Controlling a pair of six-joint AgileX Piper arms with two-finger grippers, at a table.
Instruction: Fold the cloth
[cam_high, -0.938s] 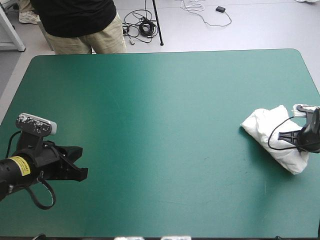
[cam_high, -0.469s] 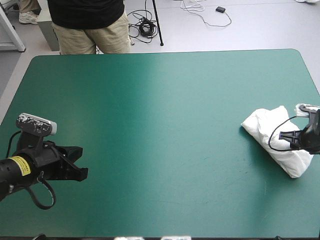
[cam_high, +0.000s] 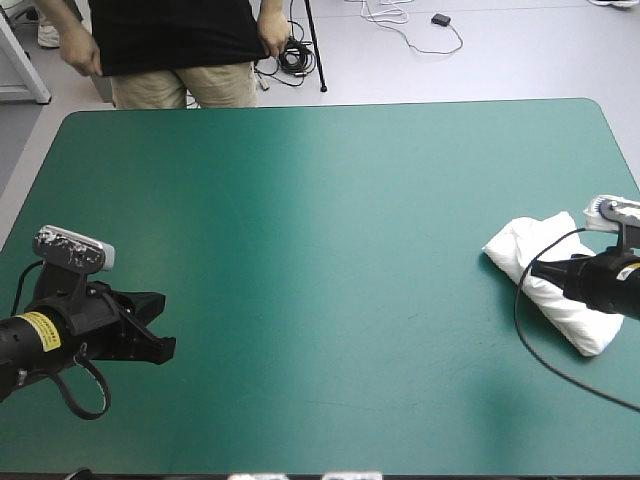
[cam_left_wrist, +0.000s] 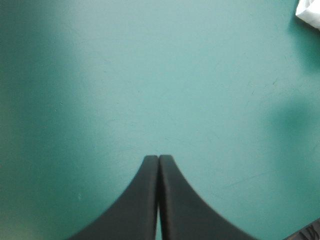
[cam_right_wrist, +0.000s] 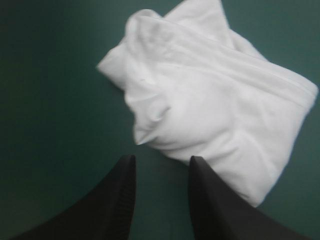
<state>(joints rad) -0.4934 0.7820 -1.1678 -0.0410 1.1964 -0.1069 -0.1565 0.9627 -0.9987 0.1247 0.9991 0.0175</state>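
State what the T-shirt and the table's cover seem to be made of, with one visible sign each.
The T-shirt: soft white fabric, likely cotton knit, matte; it slumps in rounded creases and folds. The cover: smooth teal-green sheet, perhaps vinyl or rubber, faintly glossy; fine scratches and a pale sheen show.

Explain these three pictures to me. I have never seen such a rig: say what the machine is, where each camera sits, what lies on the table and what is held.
This is a robot with two arms at a table with a teal-green cover. One picture looks down from above and behind; the other two come from wrist cameras looking along each gripper. The left gripper is shut, empty, over bare cover. The right gripper is open; the T-shirt, a white bundle near the table's right edge, lies just ahead of it. Nothing is held.
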